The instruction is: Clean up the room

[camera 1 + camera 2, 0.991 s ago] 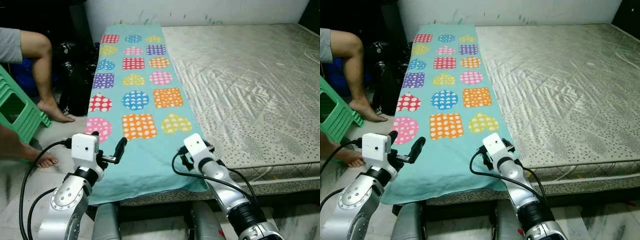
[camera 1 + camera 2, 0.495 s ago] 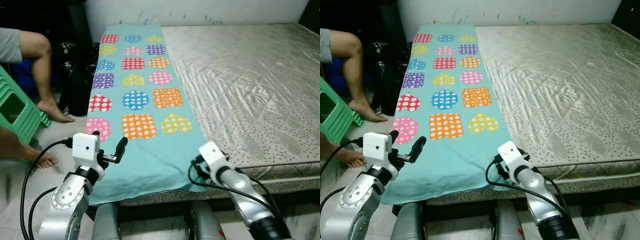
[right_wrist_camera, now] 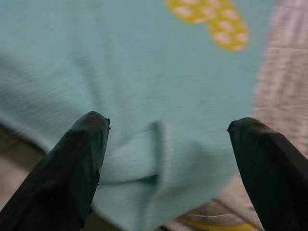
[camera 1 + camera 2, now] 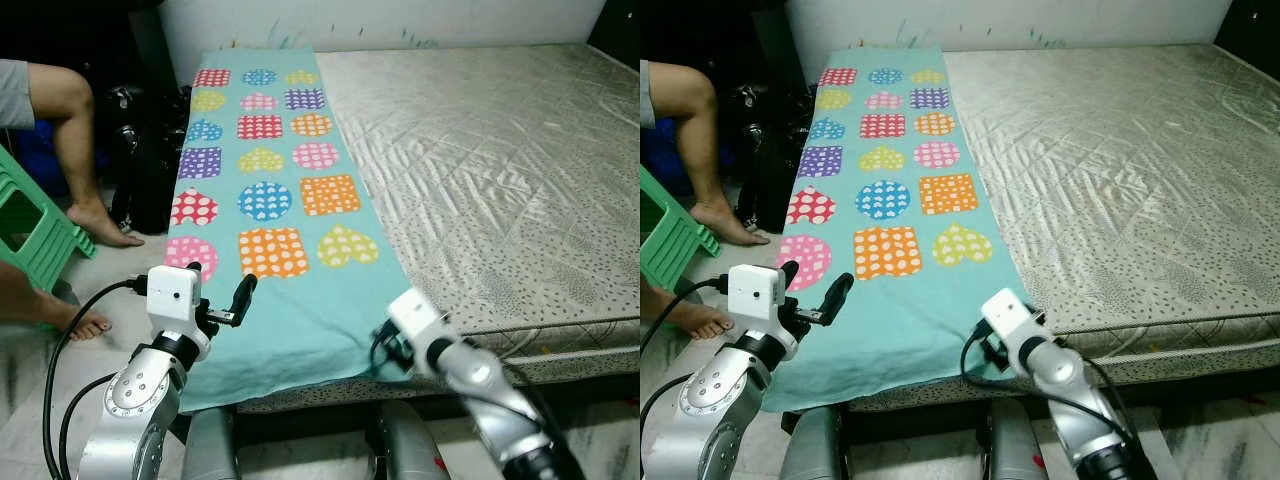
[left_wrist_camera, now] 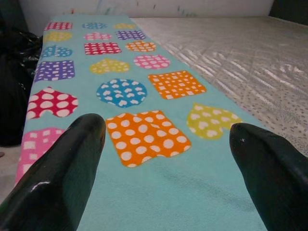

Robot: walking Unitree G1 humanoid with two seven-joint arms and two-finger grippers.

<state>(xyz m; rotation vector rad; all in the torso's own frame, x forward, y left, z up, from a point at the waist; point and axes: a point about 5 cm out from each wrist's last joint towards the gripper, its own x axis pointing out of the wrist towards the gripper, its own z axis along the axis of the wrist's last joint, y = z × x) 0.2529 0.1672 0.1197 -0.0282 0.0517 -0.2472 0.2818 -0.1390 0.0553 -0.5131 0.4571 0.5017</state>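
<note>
A teal cloth [image 4: 280, 220] printed with dotted hearts, squares and circles lies flat along the left strip of a bare mattress [image 4: 500, 150]. Its near end hangs over the mattress's front edge. My left gripper [image 4: 218, 285] is open, held just above the cloth's near left corner; in the left wrist view my left gripper [image 5: 166, 125] has nothing between its fingers. My right gripper [image 3: 171, 122] is open too, close over a small fold at the cloth's near right corner [image 3: 144, 163]. Seen from the head, the right wrist [image 4: 415, 312] sits at that corner by the mattress edge.
A person's bare legs [image 4: 80, 150] and a green plastic stool [image 4: 30, 225] are on the floor to the left. Black bags [image 4: 150, 150] stand against the bed's left side. A white wall runs behind the mattress. Black cables loop from both wrists.
My right arm has drawn back and to the right, from over the cloth to its near right corner. The left arm has stayed put. The camera shifted slightly.
</note>
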